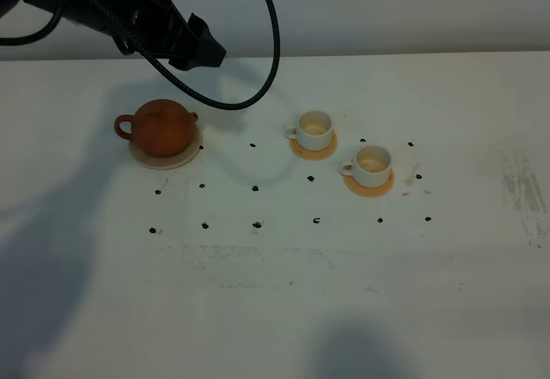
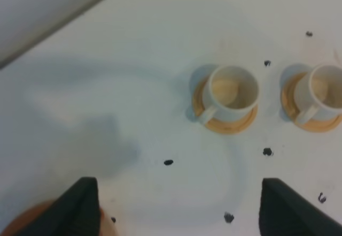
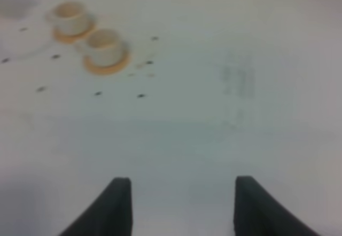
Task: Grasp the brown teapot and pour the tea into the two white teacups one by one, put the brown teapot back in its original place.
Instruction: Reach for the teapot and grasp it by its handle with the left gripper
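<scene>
- Two grippers, both empty: left gripper (image 1: 199,51) spread wide, hovering at one o'clock of the brown teapot (image 1: 161,127).
- Teapot sits on its beige disc (image 1: 185,157), nine o'clock of the two white teacups (image 1: 314,125), seemingly unfilled.
- Idle right gripper (image 3: 179,204): jaws apart.
- Likely step: grasping; next, lower onto the loop handle (image 1: 125,125).

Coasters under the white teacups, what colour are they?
Orange-tan; the coasters show best in the left wrist view.
</scene>
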You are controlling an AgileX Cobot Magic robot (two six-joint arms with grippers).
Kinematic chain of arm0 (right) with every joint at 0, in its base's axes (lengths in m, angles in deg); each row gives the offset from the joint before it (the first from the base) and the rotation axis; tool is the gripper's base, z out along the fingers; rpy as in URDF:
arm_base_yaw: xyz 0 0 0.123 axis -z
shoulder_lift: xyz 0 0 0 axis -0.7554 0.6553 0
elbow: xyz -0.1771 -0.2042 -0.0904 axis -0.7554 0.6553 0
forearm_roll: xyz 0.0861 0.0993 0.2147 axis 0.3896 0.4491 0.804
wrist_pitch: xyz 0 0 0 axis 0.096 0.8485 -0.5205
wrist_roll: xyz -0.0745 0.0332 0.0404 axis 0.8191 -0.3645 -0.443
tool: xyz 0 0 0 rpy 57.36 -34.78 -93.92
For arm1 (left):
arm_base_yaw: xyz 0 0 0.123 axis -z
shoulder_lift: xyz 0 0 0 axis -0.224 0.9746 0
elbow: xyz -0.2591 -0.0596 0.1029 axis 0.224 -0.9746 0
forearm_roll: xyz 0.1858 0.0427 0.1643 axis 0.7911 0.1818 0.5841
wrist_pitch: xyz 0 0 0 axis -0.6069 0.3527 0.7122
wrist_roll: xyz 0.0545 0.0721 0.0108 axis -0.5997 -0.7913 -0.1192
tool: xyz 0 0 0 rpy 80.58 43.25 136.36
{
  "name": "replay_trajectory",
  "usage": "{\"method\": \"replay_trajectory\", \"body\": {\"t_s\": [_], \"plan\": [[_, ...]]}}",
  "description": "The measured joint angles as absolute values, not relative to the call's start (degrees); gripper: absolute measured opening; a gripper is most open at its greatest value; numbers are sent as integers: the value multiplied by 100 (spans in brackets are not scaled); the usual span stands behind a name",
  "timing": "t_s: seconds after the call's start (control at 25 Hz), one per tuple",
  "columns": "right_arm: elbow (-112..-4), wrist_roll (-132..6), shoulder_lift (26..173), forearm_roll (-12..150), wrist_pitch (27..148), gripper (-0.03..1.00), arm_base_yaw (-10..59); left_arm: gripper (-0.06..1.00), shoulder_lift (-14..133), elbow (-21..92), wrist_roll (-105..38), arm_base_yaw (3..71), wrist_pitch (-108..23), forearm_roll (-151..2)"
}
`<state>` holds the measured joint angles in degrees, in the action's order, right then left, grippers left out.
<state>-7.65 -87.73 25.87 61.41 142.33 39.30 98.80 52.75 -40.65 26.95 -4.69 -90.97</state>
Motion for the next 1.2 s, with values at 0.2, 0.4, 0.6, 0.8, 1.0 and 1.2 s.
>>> {"method": "replay_trajectory", "body": {"t_s": [0.2,0.4,0.6,0.8,1.0,1.2], "plan": [[-765,-8773,2587,6174,14231,42,4643,60,10113,5275,-4054,2695,-458,-8856],[-765,-8773,2587,6180,14231,42,4720,59,10171,5275,-3748,2695,-469,-8398],[-765,-8773,2587,6180,14231,42,4720,55,10171,5275,-3095,2695,-356,-7693],[-765,-8773,2587,6180,14231,42,4720,54,10171,5275,-2786,2695,-247,-7487],[-765,-8773,2587,6180,14231,42,4720,54,10186,5275,-2828,2695,-389,-7487],[-765,-8773,2587,6180,14231,42,4720,54,10414,5275,-2832,2695,-410,-7434]]}}
